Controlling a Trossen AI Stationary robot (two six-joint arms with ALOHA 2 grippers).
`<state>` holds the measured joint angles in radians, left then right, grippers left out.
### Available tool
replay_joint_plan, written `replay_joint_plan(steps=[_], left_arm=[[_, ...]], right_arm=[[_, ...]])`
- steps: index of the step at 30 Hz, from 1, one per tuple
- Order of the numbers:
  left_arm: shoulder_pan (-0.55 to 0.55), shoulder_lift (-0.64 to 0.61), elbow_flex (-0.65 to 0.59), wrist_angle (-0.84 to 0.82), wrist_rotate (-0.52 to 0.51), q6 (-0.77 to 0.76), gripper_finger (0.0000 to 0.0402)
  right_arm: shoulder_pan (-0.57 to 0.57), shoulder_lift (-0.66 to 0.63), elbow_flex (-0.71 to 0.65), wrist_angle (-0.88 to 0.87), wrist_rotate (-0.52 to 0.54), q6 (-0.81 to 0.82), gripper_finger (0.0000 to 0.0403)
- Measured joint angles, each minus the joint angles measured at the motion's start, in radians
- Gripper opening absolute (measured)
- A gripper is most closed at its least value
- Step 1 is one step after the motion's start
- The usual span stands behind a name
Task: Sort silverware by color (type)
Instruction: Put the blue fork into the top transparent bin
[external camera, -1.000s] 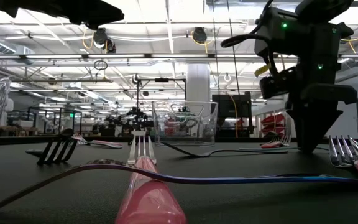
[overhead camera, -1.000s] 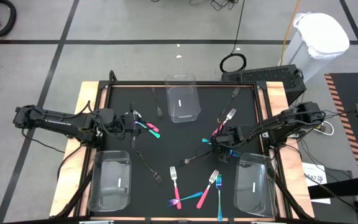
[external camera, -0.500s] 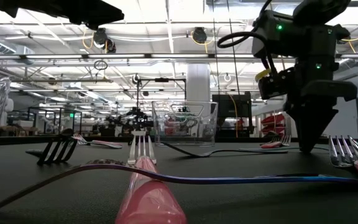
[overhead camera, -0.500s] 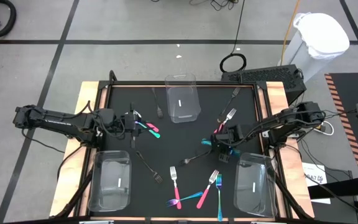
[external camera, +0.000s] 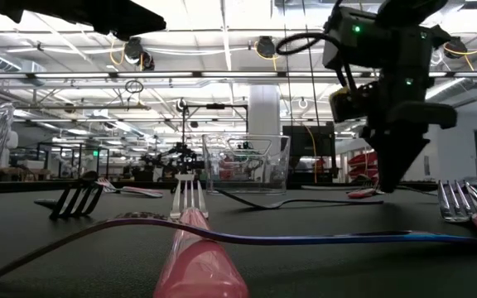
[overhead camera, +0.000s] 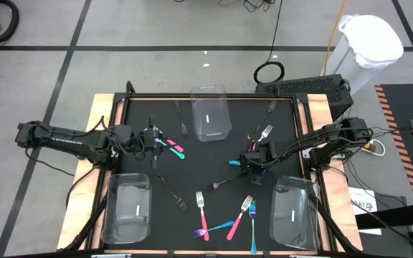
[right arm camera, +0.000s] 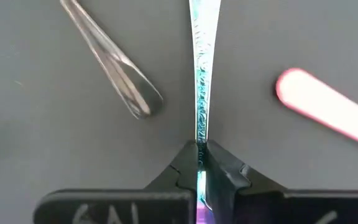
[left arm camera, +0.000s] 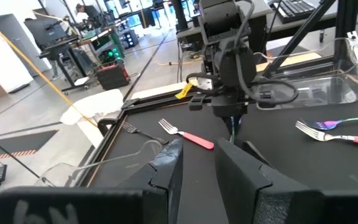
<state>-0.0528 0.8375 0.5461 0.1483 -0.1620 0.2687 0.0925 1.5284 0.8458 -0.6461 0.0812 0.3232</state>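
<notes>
My right gripper [overhead camera: 252,163] stands right of the table's middle, pointing steeply down and shut on a teal-handled utensil [right arm camera: 199,81]; its teal tip [overhead camera: 233,163] sticks out toward the left. A dark grey utensil [right arm camera: 114,65] and a pink handle [right arm camera: 328,115] lie on either side of it on the black mat. My left gripper [overhead camera: 153,140] hovers at the table's left with its fingers [left arm camera: 166,171] apart and nothing showing between them; a pink and a teal utensil [overhead camera: 172,148] show just past it. More forks [overhead camera: 228,222] lie near the front edge. My right gripper pinches the teal utensil's thin handle [right arm camera: 199,140] between its two fingers, which come from above, slanting down. The handle runs straight out ahead of the fingertips over the mat. Whether its far end rests on the mat, I cannot tell.
Clear bins stand at the far centre [overhead camera: 210,118], near left [overhead camera: 127,209] and near right [overhead camera: 292,211]. A pink fork with a silver head [overhead camera: 261,136] and dark utensils [overhead camera: 267,111] lie at the far right, more dark ones [overhead camera: 171,192] left of centre.
My right gripper has shut on the teal utensil, then risen a little and gone toward the table's far edge and slightly left, taking the utensil along.
</notes>
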Motion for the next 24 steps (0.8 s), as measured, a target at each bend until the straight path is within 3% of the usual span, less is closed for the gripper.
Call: replay_joint_plan(steps=[5,15,24], left_arm=[[0.000,0.000,0.000,0.000,0.000,0.000,0.0096],[0.000,0.000,0.000,0.038,-0.001,-0.022,0.0096],[0.000,0.000,0.000,0.151,-0.038,-0.053,0.0096]], right_arm=[[0.001,-0.001,0.034,-0.031,0.055,0.007,0.0009],[0.034,-0.002,0.130,-0.056,0.065,0.042,0.0010],[0.136,-0.003,0.269,-0.054,0.267,0.010,0.0010]])
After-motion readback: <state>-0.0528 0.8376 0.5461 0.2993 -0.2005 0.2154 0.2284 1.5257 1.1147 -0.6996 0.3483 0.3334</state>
